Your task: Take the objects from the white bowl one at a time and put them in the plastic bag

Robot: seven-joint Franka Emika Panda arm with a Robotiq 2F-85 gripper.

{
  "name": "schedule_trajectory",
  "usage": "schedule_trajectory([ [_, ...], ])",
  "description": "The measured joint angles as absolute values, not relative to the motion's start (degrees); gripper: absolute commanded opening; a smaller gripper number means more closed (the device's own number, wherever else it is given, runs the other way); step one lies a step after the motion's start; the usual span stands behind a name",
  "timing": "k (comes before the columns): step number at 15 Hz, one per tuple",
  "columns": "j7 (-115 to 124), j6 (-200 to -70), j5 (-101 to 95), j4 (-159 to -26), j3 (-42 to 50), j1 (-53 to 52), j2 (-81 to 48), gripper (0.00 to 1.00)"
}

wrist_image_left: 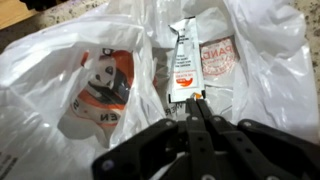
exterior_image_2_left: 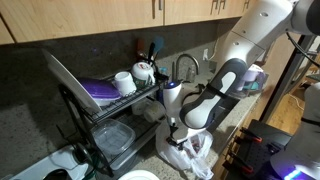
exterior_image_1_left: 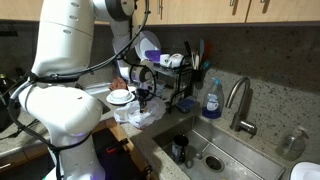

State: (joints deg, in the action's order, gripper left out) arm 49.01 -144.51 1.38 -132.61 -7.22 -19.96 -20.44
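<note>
One sachet point(wrist_image_left: 184, 62), which we judge light and floppy, is pinched by its edge in our gripper point(wrist_image_left: 194, 103) above the slack plastic bag point(wrist_image_left: 50, 70).

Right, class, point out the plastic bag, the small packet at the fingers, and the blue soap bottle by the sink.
plastic bag point(wrist_image_left: 45, 130): wrist view, crumpled white left side.
packet point(wrist_image_left: 184, 60): wrist view, its printed middle.
soap bottle point(exterior_image_1_left: 211, 103): in an exterior view, its blue body.
</note>
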Motion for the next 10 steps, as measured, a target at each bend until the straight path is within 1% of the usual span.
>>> schedule_trajectory([
  [7,56.0,-144.5,-2.5,-132.8,-4.6,-21.6,-22.2,0.05],
  [8,56.5,-144.5,-2.5,-132.9,-4.5,-21.6,-22.5,0.30],
  [10,56.5,-144.6,-2.5,-133.6,-4.6,-21.7,-22.7,0.31],
])
